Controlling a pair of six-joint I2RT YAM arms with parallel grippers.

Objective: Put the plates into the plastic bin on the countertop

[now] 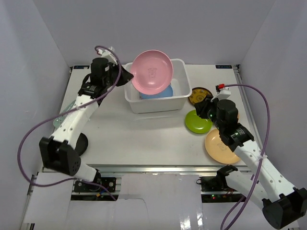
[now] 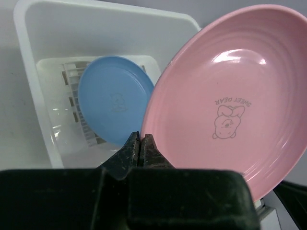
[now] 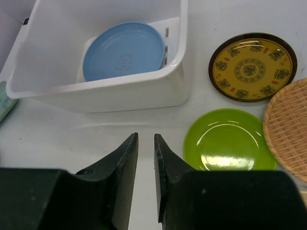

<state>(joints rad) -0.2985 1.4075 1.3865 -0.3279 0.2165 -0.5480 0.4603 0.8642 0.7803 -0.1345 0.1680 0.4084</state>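
The left end effector [image 2: 140, 143] pinches the pink plate [image 1: 152, 72] by its rim, tilted above the bin [image 1: 158, 104], where a blue plate [image 2: 112, 103] lies. Next, I judge, it should lower the plate and let go. The right end effector [image 3: 145, 158], narrowly parted and seemingly empty, hangs over the surface [image 3: 72, 129] near a green plate [image 3: 228, 141]. Only its own wrist view shows that gap.
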